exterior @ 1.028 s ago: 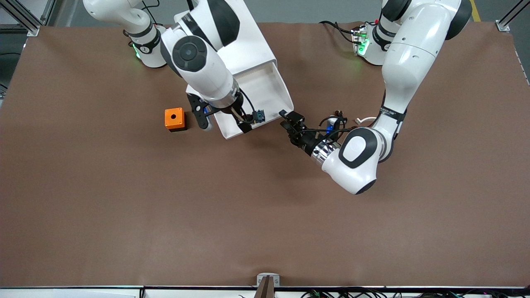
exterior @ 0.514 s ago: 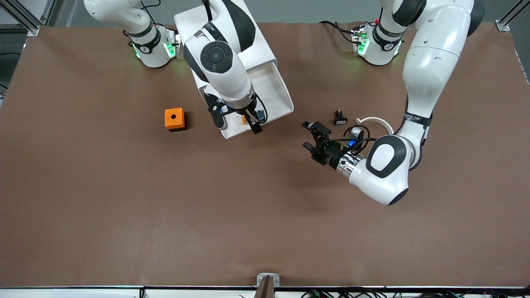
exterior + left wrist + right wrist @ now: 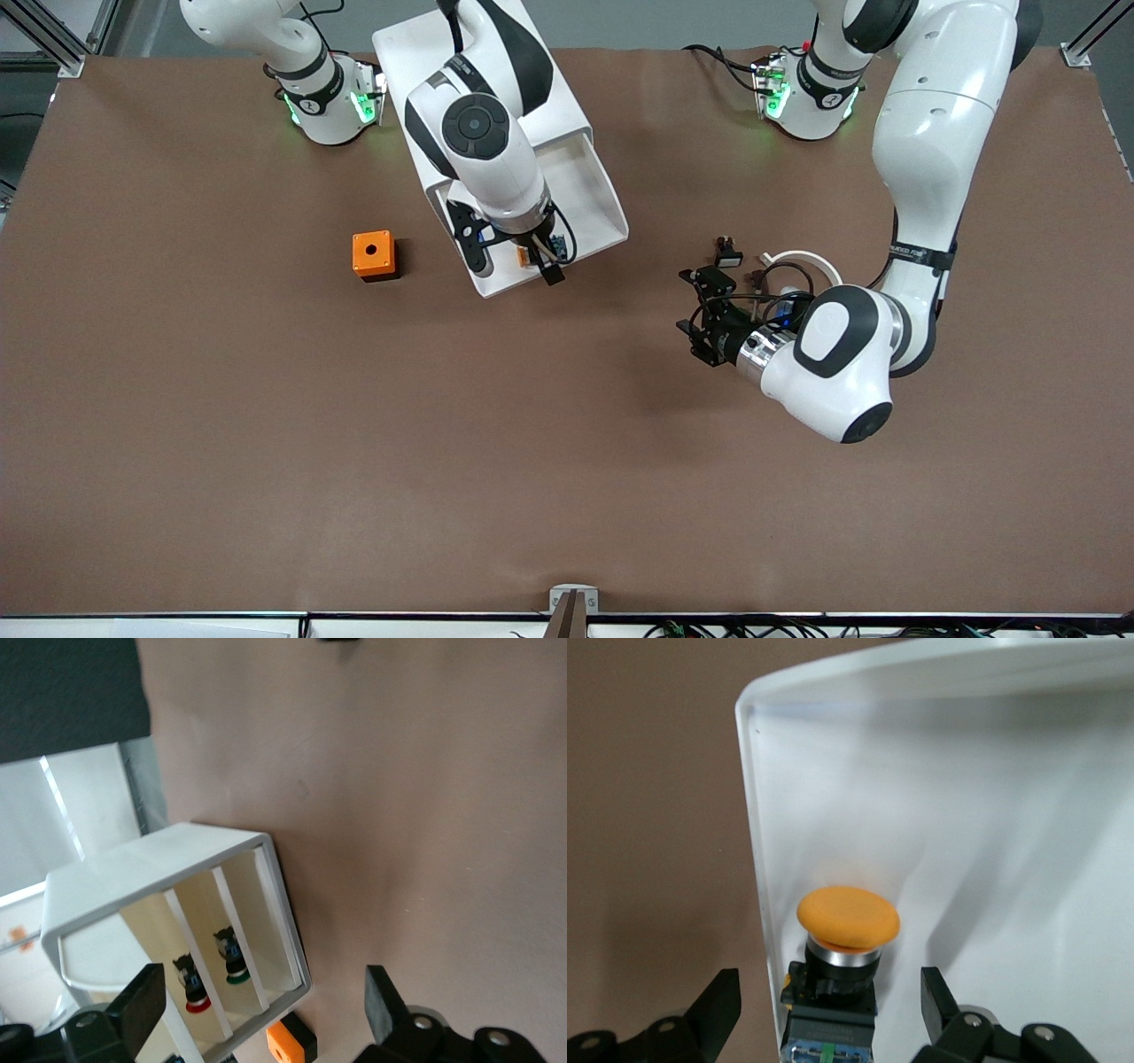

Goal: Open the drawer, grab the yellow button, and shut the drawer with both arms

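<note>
Right gripper (image 3: 828, 1019): fingers spread apart, one on either side of the button (image 3: 848, 920), nothing clamped yet. It hangs over the near end of the pulled-out drawer (image 3: 580, 190).

Button lies on the drawer floor, close against the front wall, near the drawer's front end. Orange cap, metal ring under it, black body, bluish rear.

Handling estimate: small, light, rigid plastic and metal. The domed cap looks smooth and would likely slip. Better hold is across the squarer black body just below the ring. Little room on the wall side for a finger.

Left gripper (image 3: 700, 312): fingers apart, empty, over bare table toward the left arm's end, well apart from the cabinet (image 3: 461, 53). Left arm moves.

Orange box (image 3: 373, 255) sits on the table beside the drawer, toward the right arm's end.

Writing: none readable.
</note>
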Controlling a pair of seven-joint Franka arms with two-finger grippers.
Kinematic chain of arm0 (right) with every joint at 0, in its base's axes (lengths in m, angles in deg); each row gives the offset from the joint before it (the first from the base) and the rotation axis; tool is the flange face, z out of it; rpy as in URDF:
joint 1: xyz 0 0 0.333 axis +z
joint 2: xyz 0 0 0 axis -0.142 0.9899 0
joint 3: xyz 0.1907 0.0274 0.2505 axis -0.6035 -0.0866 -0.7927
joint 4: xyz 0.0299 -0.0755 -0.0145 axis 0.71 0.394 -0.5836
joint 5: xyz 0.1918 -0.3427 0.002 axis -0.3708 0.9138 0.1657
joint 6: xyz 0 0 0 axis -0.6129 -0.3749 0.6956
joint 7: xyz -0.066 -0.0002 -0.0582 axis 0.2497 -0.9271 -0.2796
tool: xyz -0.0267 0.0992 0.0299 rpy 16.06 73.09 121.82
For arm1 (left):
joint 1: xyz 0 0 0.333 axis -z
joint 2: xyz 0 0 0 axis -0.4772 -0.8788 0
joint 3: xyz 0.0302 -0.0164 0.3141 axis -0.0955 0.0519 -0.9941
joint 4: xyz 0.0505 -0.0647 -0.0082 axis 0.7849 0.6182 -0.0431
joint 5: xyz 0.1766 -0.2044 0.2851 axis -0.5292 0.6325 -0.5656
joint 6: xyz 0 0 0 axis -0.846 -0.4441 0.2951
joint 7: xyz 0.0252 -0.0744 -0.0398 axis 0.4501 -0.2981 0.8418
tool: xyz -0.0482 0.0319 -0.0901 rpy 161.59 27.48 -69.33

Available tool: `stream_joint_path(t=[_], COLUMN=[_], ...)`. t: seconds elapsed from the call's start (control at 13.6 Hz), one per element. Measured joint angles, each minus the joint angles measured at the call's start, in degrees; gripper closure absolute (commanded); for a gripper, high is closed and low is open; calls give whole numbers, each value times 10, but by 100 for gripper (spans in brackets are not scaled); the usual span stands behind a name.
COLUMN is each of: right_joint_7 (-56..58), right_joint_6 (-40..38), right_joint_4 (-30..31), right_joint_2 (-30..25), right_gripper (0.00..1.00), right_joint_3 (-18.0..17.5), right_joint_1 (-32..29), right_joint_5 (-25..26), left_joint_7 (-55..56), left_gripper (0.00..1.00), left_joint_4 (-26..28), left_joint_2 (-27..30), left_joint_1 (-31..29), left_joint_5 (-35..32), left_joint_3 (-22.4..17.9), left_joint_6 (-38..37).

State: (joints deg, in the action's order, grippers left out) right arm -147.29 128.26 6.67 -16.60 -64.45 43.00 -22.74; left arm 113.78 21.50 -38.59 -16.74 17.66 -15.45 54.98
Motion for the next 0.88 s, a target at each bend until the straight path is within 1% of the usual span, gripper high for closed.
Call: stream_joint_path(t=[0.29, 0.51, 0.66, 0.88], right_joint_7=[0, 0, 0, 0], right_joint_6=[0, 0, -1, -1], right_joint_4=[-1, -1, -1, -1], right_joint_2=[-2, -2, -2, -4], right_gripper=[20, 30, 34, 35], right_joint_3=[1, 1, 1, 1], right_joint_1=[0, 0, 0, 0], right_joint_5=[0, 0, 0, 0], left_joint_7=[-85, -138, -156, -193], left_gripper=[1, 1, 1, 1], left_joint_4=[-13, -17, -18, -18], left_joint_2=[14, 28, 38, 51], left_joint_1=[3, 17, 42, 95], left_joint_5=[-66, -152, -211, -286], left_joint_3=[1, 5, 8, 10], left_joint_6=[0, 12, 31, 57])
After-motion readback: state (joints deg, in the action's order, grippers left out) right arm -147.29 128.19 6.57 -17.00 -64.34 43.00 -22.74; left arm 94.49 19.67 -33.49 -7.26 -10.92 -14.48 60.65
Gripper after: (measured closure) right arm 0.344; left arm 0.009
